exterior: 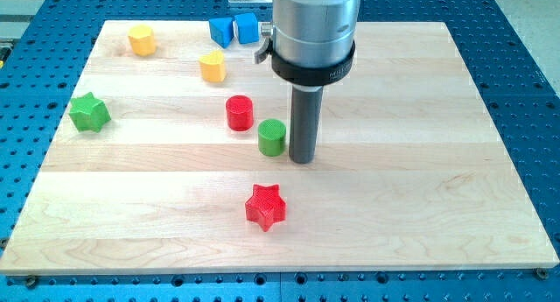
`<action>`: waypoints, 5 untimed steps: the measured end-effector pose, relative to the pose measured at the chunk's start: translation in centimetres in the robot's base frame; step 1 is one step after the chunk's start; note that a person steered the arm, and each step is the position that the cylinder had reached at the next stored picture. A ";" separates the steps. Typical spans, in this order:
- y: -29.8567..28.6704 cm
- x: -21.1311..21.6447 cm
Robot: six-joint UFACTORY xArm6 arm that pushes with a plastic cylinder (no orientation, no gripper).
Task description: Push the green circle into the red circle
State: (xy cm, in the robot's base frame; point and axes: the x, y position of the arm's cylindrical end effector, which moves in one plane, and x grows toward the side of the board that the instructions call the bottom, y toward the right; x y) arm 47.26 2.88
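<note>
The green circle (272,137) stands near the middle of the wooden board (420,179). The red circle (239,112) stands just up and to the left of it, with a small gap between them. My tip (302,159) rests on the board right beside the green circle, on its right side, touching it or nearly so. The rod rises from there into the large silver arm body at the view's top.
A red star (265,207) lies below the green circle. A green star (89,112) sits at the left edge. A yellow hexagon-like block (142,39) and another yellow block (212,66) lie at the upper left. Two blue blocks (234,28) sit at the top.
</note>
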 end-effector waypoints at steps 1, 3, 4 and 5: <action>0.1 -1.3; -2.9 -0.2; -2.9 -2.1; 2.4 4.2</action>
